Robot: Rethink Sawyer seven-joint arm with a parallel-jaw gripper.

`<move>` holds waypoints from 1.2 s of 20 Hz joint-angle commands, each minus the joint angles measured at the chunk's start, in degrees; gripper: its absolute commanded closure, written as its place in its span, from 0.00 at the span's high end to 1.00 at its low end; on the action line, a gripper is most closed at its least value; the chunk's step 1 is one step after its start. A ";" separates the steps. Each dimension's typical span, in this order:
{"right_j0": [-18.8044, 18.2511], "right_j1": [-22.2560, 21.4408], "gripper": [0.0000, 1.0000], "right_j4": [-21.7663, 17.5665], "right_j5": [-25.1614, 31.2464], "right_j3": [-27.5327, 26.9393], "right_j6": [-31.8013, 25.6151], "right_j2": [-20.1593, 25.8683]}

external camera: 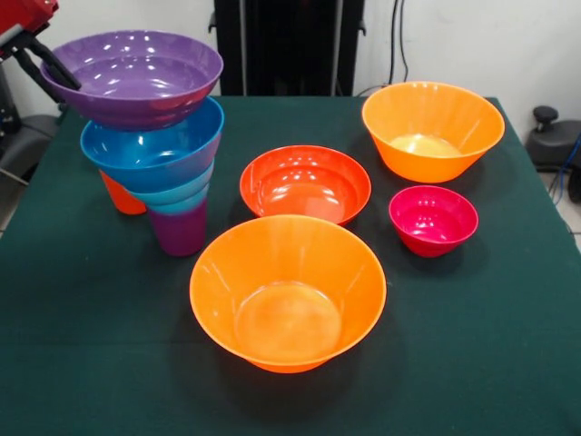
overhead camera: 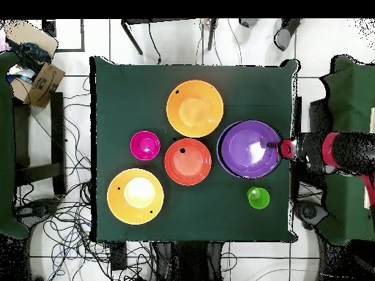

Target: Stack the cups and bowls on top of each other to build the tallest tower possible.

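The tower stands at the left of the front view: a purple cup (external camera: 179,229) at the bottom, then the small teal bowl (external camera: 177,193) and the large blue bowl (external camera: 152,147), with the large purple bowl (external camera: 136,80) held in the air above it. My gripper (external camera: 62,74) is shut on the purple bowl's rim; in the overhead view the gripper (overhead camera: 281,148) is at the right edge of the purple bowl (overhead camera: 249,148). An orange cup (external camera: 120,196) stands behind the tower. A green cup (overhead camera: 258,197) shows only in the overhead view.
On the green cloth lie a large orange bowl (external camera: 288,292) at the front, a shallow red-orange bowl (external camera: 305,183) in the middle, a second large orange bowl (external camera: 432,130) at the back right, and a small magenta bowl (external camera: 433,219).
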 commanded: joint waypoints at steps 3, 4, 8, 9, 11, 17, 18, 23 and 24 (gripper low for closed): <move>3.75 4.76 0.00 -2.48 -4.63 0.57 -6.72 -0.85; 3.99 4.96 0.00 -2.45 -4.55 0.26 -6.79 -0.91; 4.37 5.60 0.00 -2.54 -4.63 -0.09 -7.11 -0.98; 4.39 5.63 0.00 -2.62 -4.60 -0.12 -7.12 -1.02; 4.43 5.69 0.00 -2.79 -4.53 -0.18 -7.15 -1.11; 4.15 6.28 0.00 -3.83 -5.70 0.22 -7.47 -1.34; 4.10 6.42 0.00 -4.06 -6.04 0.26 -7.54 -1.39; 4.50 6.74 0.00 -5.59 -7.16 -0.66 -7.67 -2.08; 4.67 6.67 0.00 -5.87 -7.14 -0.97 -7.70 -2.33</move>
